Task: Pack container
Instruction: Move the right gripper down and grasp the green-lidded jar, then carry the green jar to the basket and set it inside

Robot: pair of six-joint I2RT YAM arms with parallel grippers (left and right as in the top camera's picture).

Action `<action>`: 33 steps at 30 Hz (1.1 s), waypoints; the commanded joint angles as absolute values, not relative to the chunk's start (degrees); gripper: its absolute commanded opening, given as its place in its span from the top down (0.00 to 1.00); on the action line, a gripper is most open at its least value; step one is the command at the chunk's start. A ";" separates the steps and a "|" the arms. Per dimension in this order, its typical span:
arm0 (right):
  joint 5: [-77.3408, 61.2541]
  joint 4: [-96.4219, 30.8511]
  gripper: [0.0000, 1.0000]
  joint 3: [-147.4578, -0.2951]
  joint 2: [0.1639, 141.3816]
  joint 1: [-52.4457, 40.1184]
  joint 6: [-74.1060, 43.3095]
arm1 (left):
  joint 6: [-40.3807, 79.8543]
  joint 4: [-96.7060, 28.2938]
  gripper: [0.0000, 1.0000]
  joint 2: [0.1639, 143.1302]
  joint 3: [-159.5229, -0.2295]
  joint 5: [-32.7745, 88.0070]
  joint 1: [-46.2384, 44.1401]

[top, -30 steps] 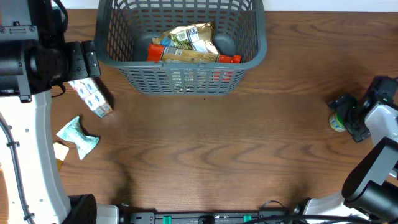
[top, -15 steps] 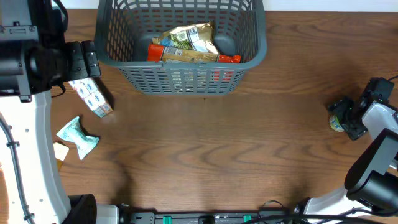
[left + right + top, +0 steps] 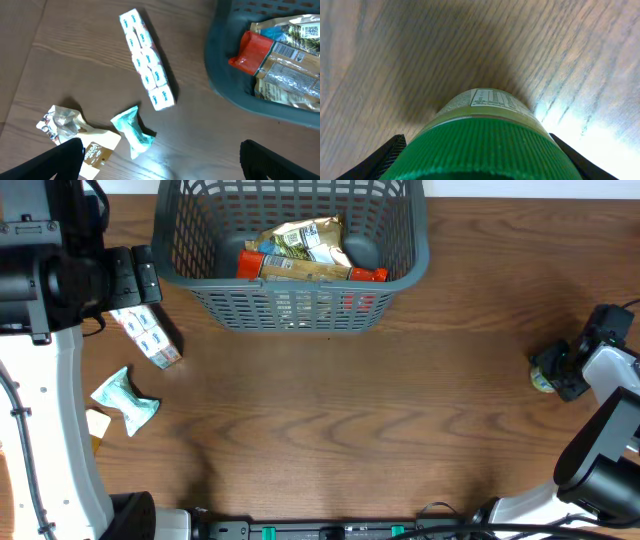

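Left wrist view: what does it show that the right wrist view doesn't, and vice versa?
Only left wrist: a long white cardboard box with blue print, a crumpled teal wrapper, a crinkled silver-and-cream packet, and a corner of the dark grey plastic basket. Only right wrist: a green ribbed-lid jar, close up. Both: the brown wood-grain table.

The top camera looks straight down on the whole surface (image 3: pixel 330 420), with the basket (image 3: pixel 421 250) at the far edge. My left wrist camera looks down from higher up and shares the white box (image 3: pixel 147 60) and the basket corner with it. My right wrist camera sits tight behind a green-capped jar (image 3: pixel 490 142).
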State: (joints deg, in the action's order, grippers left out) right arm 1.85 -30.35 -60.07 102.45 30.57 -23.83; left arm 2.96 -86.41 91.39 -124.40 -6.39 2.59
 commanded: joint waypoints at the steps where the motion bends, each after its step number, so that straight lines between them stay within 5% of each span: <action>1: -0.45 -32.56 0.99 -61.80 100.31 28.75 -21.41 | 2.63 -86.56 0.01 91.50 -124.18 -6.46 2.83; 17: -0.51 -64.34 0.99 -112.68 93.01 3.81 -4.93 | 2.63 -86.56 0.01 91.50 -124.18 -6.46 2.83; 33: -0.71 -47.79 0.99 -121.45 100.07 -20.01 3.84 | 2.63 -86.78 0.01 91.50 -124.18 -6.44 2.83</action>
